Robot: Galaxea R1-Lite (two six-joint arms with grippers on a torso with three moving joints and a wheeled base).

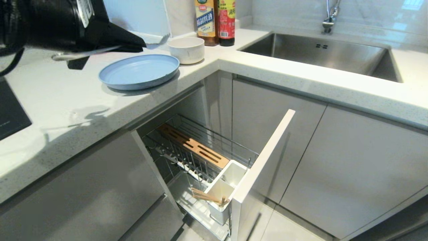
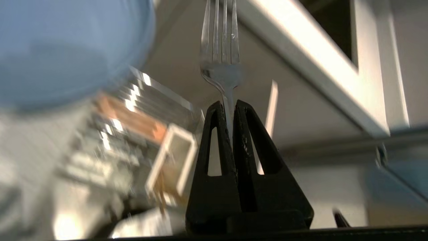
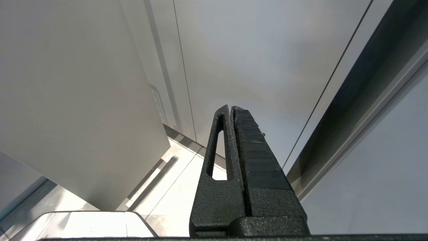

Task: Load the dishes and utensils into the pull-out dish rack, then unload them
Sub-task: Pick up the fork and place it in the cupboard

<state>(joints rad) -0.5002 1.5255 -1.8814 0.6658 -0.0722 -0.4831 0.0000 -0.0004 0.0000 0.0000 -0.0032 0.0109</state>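
Setting: a home kitchen. Evidence: an L-shaped pale speckled stone table over flat grey handle-less cabinet fronts. A steel sink with a chrome tap is set in near its far right corner. Two sauce bottles stand at the far edge against a glossy white wall. A black cooktop sits at the left edge. A pull-out dish rack stands open below the table, and a blue plate and off-white bowl sit on top.
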